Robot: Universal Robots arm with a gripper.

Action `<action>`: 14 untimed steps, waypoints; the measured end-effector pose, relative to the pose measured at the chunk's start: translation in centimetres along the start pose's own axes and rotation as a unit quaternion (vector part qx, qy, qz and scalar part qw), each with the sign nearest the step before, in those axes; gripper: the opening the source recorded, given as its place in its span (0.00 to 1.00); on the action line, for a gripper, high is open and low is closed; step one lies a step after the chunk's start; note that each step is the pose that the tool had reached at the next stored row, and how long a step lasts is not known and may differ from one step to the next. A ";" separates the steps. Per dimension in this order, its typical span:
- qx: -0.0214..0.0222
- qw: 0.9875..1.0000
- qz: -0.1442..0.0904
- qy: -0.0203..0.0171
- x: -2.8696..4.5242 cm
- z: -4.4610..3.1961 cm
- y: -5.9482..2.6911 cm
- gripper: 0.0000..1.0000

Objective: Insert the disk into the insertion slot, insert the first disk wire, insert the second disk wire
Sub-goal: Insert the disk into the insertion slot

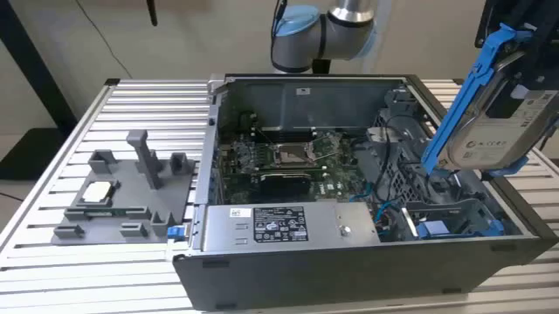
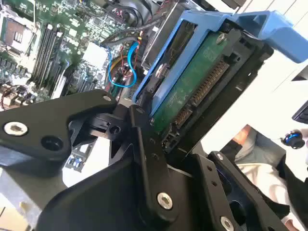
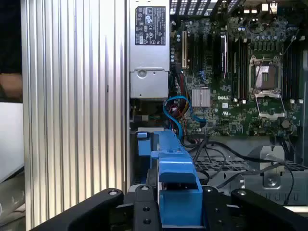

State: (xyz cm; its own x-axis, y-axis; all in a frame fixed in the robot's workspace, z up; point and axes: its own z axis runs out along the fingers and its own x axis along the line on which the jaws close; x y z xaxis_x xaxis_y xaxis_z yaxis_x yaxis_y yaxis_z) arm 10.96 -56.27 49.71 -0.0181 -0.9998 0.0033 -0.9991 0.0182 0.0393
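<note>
- First wrist view, nearest: the black two-fingered gripper is clamped on the flat silver disk, with one finger against each side of its bright blue plastic carrier.
- In the second wrist view, the disk's green circuit-board face and connector edge are turned toward the camera.
- In the exterior view, the disk hangs tilted, nearly on end, in the air over the exterior view's right side of the open dark grey computer case.
- Below it is the insertion slot, a narrow grey metal bay with blue rails in the case's near corner. It is well apart from the disk, with open air between them.
- Thin blue cables loop just beside the slot.
- A grey power-supply box with a white sticker lines the near wall, and the green motherboard lies beyond it.
- Farther toward the exterior view's left, a grey plastic fixture tray rests on the ribbed aluminium table, just beside the case wall.
</note>
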 end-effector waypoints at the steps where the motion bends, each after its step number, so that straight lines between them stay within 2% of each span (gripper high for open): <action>1: 0.000 1.000 0.000 0.000 0.00 0.00 0.00 0.32; 14: 0.000 1.000 0.000 0.000 0.00 0.33 -0.01 0.32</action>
State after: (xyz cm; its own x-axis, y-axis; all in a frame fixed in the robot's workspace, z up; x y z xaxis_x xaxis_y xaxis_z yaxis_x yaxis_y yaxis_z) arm 10.96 -56.27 49.38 -0.0181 -0.9998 0.0033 -0.9991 0.0182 0.0393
